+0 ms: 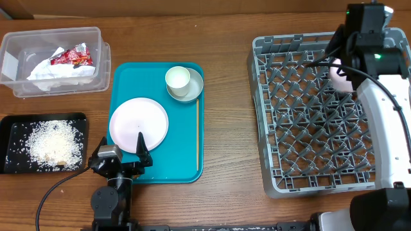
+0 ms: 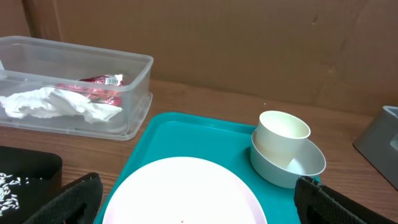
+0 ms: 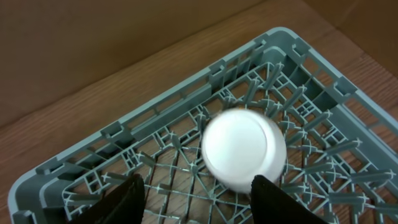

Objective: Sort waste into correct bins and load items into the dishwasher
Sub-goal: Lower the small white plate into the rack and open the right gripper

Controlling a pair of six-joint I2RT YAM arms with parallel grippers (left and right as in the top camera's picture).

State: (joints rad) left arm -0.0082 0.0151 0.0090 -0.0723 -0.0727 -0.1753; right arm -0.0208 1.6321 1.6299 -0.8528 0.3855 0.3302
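Showing the small bowl (image 3: 244,149) resting on the pegs at the far right of the dishwasher (image 1: 282,42), just beyond the parted, empty right tool (image 3: 199,190). Probably light, stiff, slick and breakable; grip its rim. Left tool (image 2: 205,204) gapes wide, empty.

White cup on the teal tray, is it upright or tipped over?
Upright: the white cup stands mouth-up inside the grey bowl on the teal tray.
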